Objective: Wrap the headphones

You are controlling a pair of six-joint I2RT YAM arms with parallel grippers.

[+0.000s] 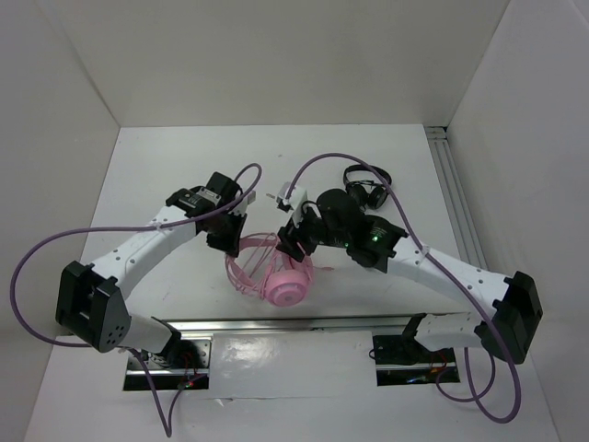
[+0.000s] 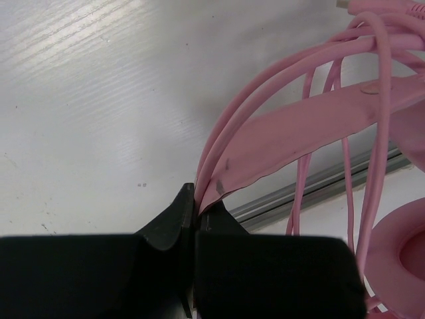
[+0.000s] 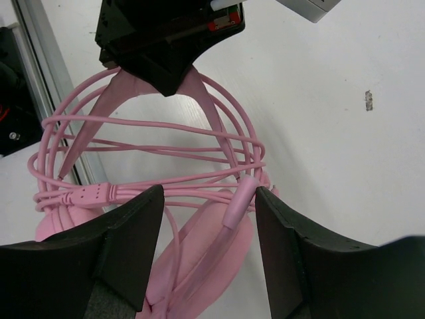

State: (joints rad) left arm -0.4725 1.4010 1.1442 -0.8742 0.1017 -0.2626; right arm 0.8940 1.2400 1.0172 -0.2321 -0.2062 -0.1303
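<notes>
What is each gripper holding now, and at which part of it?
The left gripper pinches the pink headphones by the flat headband strap. The right gripper is open, holding nothing.

The overhead view looks down from above and behind the two arms [image 1: 147,244], whose bases sit at the bottom of the frame. It stands far enough back to take in the whole white desk [image 1: 184,166]. The left wrist view sits very close and low, looking steeply down past the left end effector [image 2: 194,199], at the bottom of its frame, onto the desk surface. The right wrist view looks steeply down past the right end effector [image 3: 209,193], also from close range. All three views share the pink headphones [image 1: 285,281]. The right wrist view also catches the left end effector at the upper left of its frame.
</notes>
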